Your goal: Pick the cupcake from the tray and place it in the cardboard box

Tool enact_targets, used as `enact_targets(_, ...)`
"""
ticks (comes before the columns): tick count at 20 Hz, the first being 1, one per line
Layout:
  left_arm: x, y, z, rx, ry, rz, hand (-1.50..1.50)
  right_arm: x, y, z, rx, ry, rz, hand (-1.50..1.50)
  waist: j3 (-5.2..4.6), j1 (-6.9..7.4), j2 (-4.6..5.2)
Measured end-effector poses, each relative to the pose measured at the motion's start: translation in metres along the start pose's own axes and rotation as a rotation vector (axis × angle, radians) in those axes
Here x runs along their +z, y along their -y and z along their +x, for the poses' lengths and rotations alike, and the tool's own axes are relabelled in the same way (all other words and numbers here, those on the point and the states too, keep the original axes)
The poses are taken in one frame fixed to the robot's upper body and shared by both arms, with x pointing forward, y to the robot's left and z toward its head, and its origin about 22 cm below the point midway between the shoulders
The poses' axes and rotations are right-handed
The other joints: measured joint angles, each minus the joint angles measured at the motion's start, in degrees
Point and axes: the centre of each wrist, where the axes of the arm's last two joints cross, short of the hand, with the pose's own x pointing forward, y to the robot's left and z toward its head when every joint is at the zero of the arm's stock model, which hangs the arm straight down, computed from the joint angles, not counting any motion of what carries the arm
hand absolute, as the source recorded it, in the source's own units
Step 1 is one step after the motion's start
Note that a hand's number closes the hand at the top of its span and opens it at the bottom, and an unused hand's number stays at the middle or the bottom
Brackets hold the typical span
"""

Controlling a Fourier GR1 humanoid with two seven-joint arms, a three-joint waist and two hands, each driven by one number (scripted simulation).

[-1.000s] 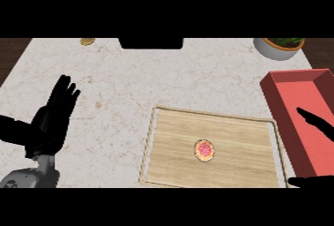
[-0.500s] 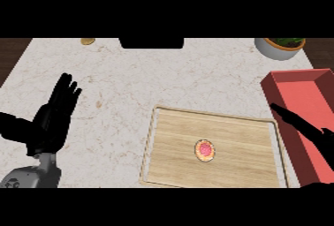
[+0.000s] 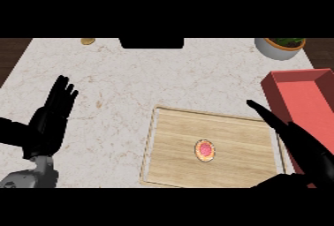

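Note:
A small cupcake point(image 3: 205, 150) with pink icing sits near the middle of a light wooden tray point(image 3: 176, 132). To the right of the tray stands a red open box point(image 3: 306, 95). My right hand point(image 3: 297, 139) hangs over the tray's right edge, fingers straight and pointing up-left, open and holding nothing; its thumb shows at the lower right. It lies to the right of the cupcake, apart from it. At the left edge, my left hand point(image 3: 49, 119) rests open with its fingers up.
A potted plant in a white bowl point(image 3: 282, 47) stands at the back right. A dark block point(image 3: 151, 43) lies at the counter's far edge, and a small brown item point(image 3: 87, 41) at the back left. Marble counter point(image 3: 150, 79) spreads between them.
My right hand has moved left from over the red box to over the tray's right edge, nearer the cupcake. The left hand and the cupcake have not moved.

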Motion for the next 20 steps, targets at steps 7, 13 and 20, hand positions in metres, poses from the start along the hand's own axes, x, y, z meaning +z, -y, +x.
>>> enact_targets(7,-0.003,0.003,0.007,-0.001,0.001,-0.004,0.00,-0.013,-0.028,0.003,-0.016,-0.024,0.033,-1.50,0.01,-0.10,0.00)
enact_targets(13,-0.003,0.004,-0.009,-0.002,-0.007,0.001,0.00,-0.025,-0.041,-0.006,-0.016,-0.028,0.007,-1.50,0.03,-0.20,0.01)
enact_targets(20,-0.003,0.004,0.002,0.001,-0.005,-0.001,0.00,-0.033,-0.052,-0.005,-0.024,-0.041,0.013,-1.50,0.03,-0.18,-0.01)
